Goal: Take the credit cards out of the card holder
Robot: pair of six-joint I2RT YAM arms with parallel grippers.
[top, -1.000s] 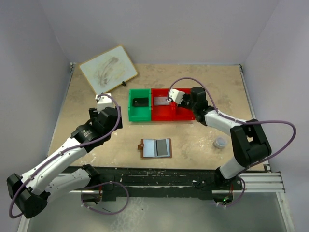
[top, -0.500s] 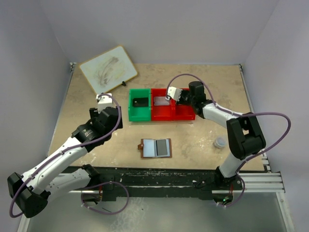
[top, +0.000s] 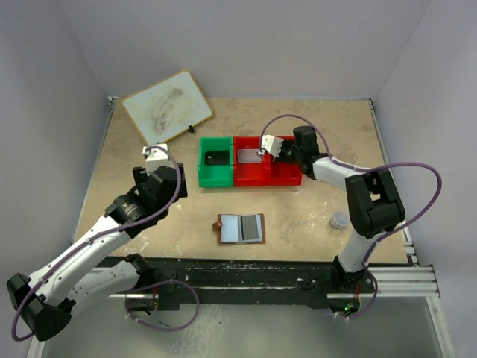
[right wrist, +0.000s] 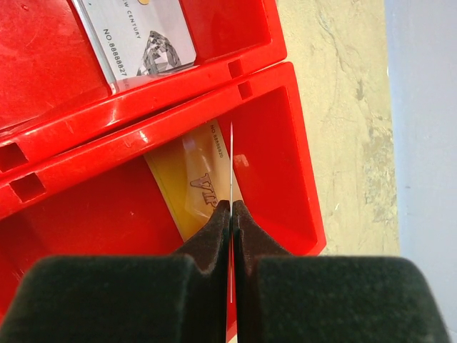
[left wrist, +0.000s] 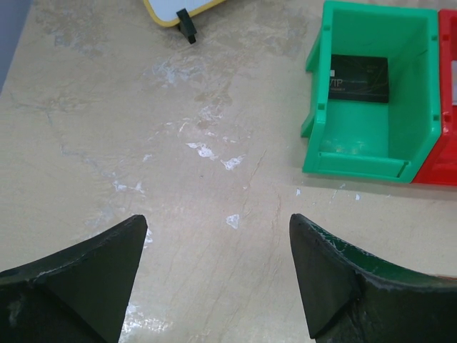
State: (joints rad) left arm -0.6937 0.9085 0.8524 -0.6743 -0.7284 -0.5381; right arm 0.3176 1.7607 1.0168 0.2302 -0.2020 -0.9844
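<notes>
The card holder (top: 240,228) lies open on the table near the front, pale panels up, with both grippers away from it. My right gripper (right wrist: 231,207) is shut on a thin credit card (right wrist: 231,161) seen edge-on, held over the right compartment of the red bin (right wrist: 293,128). Under it a gold card (right wrist: 187,187) lies flat in that compartment. A silver card (right wrist: 143,36) lies in the neighbouring red compartment. A black card (left wrist: 359,77) sits in the green bin (left wrist: 357,153). My left gripper (left wrist: 214,221) hangs open over bare table, left of the green bin.
The green bin (top: 216,181) and red bin (top: 257,180) stand side by side mid-table. A small whiteboard (top: 165,106) on a stand leans at the back left. A small white round container (top: 340,220) sits at the right, near the right arm.
My right gripper has shifted slightly to the right over the red bin with the card in it, its elbow swinging inward. The left arm has drawn a little to the left, jaws slightly wider.
</notes>
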